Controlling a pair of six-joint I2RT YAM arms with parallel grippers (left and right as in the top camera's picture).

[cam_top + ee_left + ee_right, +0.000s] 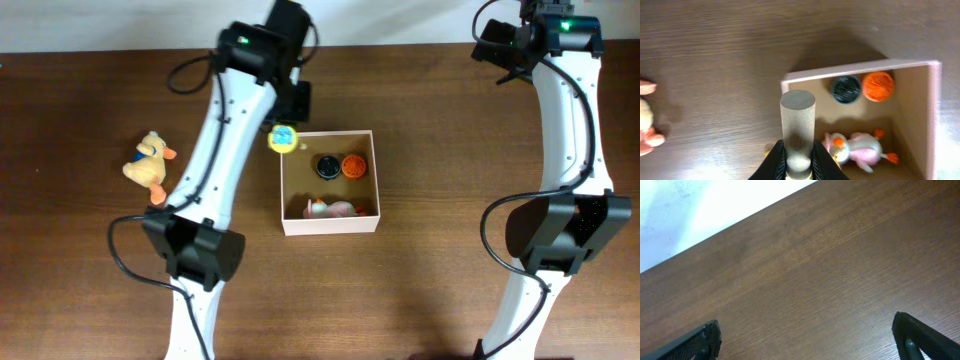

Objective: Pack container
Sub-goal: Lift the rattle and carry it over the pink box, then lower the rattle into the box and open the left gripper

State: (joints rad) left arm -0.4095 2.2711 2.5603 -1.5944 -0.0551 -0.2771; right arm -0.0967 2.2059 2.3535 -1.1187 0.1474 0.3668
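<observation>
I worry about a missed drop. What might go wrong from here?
The left claw grips a grey cylinder about over the container's corner rim, not its floor. Let go here, it may strike the rim and tumble onto the table. If it drops inside, it could land on the plush toy and end up propped askew.

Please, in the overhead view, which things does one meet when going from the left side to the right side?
duck plush → yellow and blue toy → dark ball → orange ball, both balls inside the container → right arm
</observation>
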